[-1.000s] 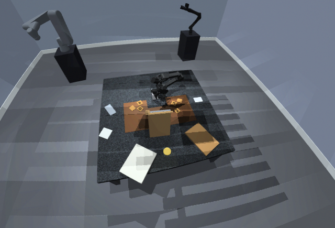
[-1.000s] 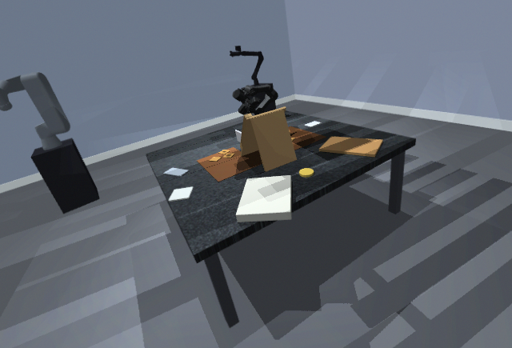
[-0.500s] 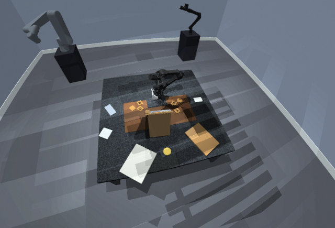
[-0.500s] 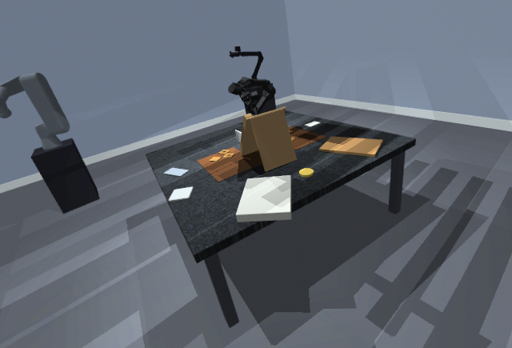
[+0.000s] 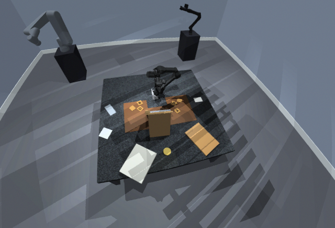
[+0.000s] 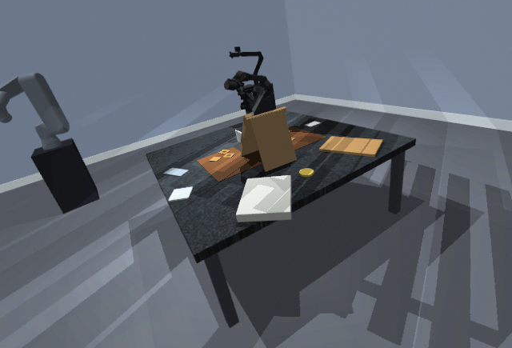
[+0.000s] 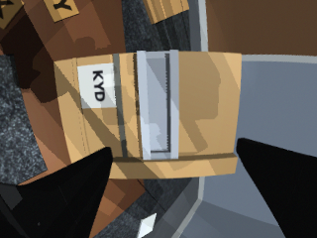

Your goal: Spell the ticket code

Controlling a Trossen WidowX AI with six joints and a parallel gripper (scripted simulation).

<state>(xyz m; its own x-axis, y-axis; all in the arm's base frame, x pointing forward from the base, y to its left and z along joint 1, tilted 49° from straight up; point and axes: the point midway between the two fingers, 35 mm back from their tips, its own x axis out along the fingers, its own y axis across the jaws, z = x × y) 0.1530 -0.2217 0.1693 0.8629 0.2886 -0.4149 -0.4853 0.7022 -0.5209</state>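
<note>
The leaning wooden board (image 5: 159, 125) (image 6: 274, 142) (image 7: 208, 99) carries a pale letter rail (image 7: 174, 109) with no tile showing in it. The white ticket (image 7: 86, 96) on the board reads KYD. My gripper (image 7: 176, 150) is open and empty, its fingers spread on either side of the board's lower part in the wrist view; contact cannot be told. A Y tile (image 7: 72, 13) and a partly cut-off tile (image 7: 4, 22) lie at the wrist view's upper left. Tiles lie in two groups, including a left tile (image 5: 132, 108) (image 6: 214, 158) and a right tile (image 5: 177, 110).
Brown mats (image 5: 135, 123) (image 6: 221, 172) lie under the tiles. Behind the board lie a thick white block (image 5: 137, 163) (image 6: 269, 199), a yellow disc (image 5: 167, 151) (image 6: 306, 172) and a wooden slab (image 5: 202, 139) (image 6: 351, 146). A pale upright piece (image 5: 154, 94) stands by the arm. White cards lie near the counter's sides.
</note>
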